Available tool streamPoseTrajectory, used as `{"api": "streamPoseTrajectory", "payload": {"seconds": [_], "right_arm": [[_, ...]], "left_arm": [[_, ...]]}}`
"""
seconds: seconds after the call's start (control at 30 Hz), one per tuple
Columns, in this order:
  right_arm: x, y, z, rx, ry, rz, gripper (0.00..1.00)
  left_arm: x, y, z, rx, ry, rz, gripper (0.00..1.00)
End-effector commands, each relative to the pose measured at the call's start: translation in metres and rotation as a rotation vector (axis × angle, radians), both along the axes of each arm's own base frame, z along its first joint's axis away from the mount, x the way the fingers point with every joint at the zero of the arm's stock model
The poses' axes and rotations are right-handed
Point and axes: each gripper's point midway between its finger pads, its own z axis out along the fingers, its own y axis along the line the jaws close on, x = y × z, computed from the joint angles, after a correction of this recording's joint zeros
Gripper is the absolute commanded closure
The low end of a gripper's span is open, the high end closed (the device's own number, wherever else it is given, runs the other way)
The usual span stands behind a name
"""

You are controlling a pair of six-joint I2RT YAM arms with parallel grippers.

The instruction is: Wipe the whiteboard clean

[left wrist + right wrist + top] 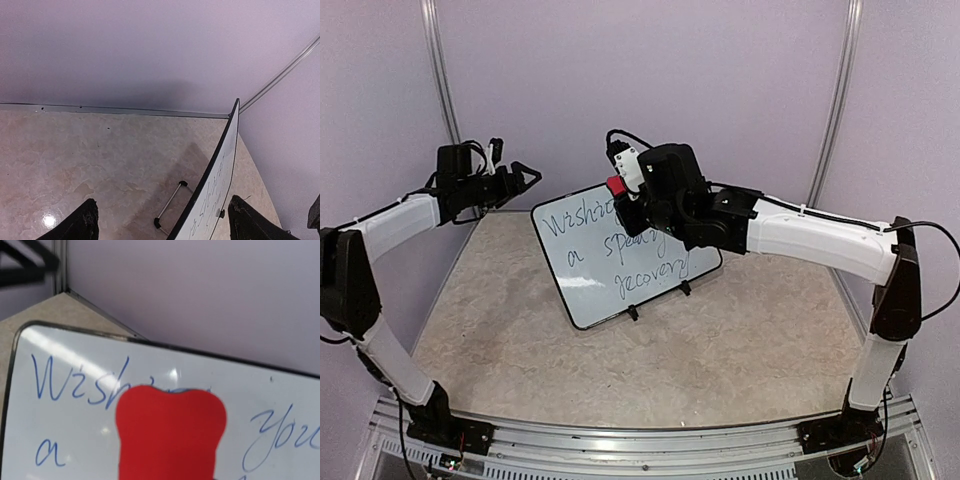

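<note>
Pressing red eraser point(170, 435) in clamped right gripper point(623, 203) risks tipping unbraced whiteboard point(600, 290) on small feet; left gripper point(165, 222) apart, gripping nothing.

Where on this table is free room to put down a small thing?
The widest bare tabletop lies between the whiteboard and the near edge. Behind the whiteboard, toward the back wall, it is bare too, apart from the stand. Crowded: the board's top, where the right claw holds the red eraser, with the left claw close by.
</note>
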Motion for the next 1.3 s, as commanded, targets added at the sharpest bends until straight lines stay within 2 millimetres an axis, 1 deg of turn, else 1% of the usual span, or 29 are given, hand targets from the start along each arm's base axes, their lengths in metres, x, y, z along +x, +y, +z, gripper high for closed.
{"api": "streamPoseTrajectory", "payload": {"seconds": [0.0,0.07,0.13,0.23,0.37,0.47,0.67,0.73,0.8,0.87,1.07,1.27], "right_arm": [[0.004,0.007,0.014,0.003,-0.039,0.039,0.68],[0.007,0.007,0.012,-0.002,-0.034,0.037,0.68],[0.01,0.007,0.008,-0.005,-0.025,0.033,0.67],[0.012,0.009,0.004,-0.003,-0.016,0.041,0.67],[0.017,0.013,-0.002,-0.007,-0.008,0.047,0.66],[0.019,0.018,-0.008,-0.014,0.001,0.055,0.66],[0.018,0.026,-0.016,-0.015,0.017,0.084,0.66],[0.018,0.026,-0.021,-0.022,0.024,0.09,0.66],[0.017,0.027,-0.025,-0.027,0.03,0.094,0.66],[0.016,0.026,-0.027,-0.029,0.035,0.096,0.66],[0.016,0.025,-0.028,-0.028,0.038,0.096,0.66],[0.016,0.025,-0.029,-0.028,0.039,0.096,0.66]], "left_arm": [[0.006,-0.014,-0.018,-0.028,0.004,-0.093,0.19],[0.002,-0.016,-0.027,-0.037,0.014,-0.11,0.2],[-0.003,-0.017,-0.032,-0.046,0.012,-0.115,0.22],[-0.008,-0.019,-0.033,-0.058,0.008,-0.125,0.26],[-0.014,-0.029,-0.037,-0.031,0.008,-0.151,0.29],[-0.016,-0.036,-0.041,-0.007,0.008,-0.161,0.35],[-0.021,-0.048,-0.044,-0.013,0.0,-0.208,0.51],[-0.023,-0.051,-0.044,-0.023,-0.007,-0.223,0.5],[-0.023,-0.051,-0.042,-0.028,-0.021,-0.226,0.45],[-0.021,-0.049,-0.037,-0.038,-0.039,-0.227,0.42],[-0.016,-0.041,-0.035,-0.079,-0.047,-0.236,0.42],[-0.015,-0.041,-0.034,-0.11,-0.059,-0.279,0.44]]}}
